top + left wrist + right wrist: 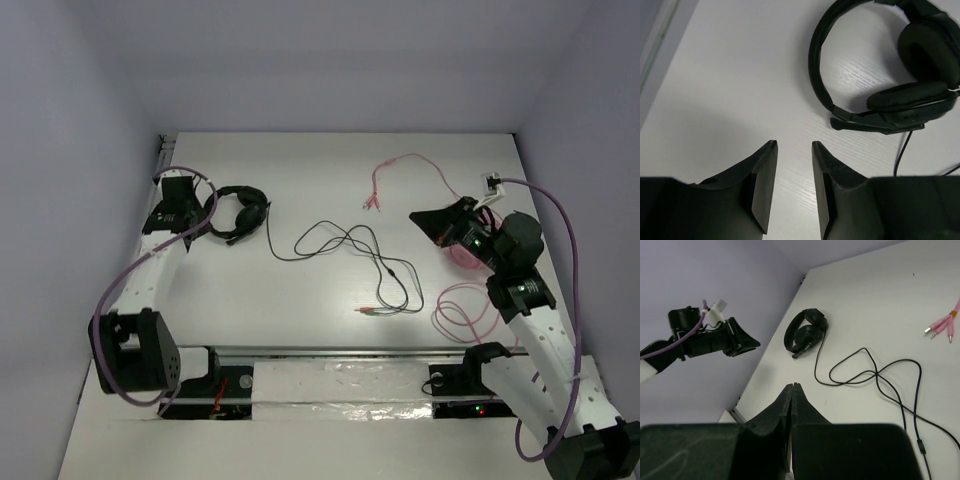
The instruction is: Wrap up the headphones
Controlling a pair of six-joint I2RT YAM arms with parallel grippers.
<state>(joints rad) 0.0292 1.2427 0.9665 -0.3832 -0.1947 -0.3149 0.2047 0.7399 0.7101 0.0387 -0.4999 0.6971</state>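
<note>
We work on a white table (300,290) walled in pale lilac, and from the near edge outward the job looks barely started. Closest to us the black cable (347,237) sprawls loose across the middle in slack loops, nothing wound yet. On the right, the right gripper (792,386) hangs above the table with its fingers pressed together on nothing, and pink plugs (940,329) lie off to its side. Further back on the left, the left gripper (794,145) hovers over bare table with its jaws a little apart and empty, just beside the headband of the headphones (247,210), which lie flat near the far left corner. We judge this the approach: next we need one gripper to steady the headband while the other picks up the cable for winding
</note>
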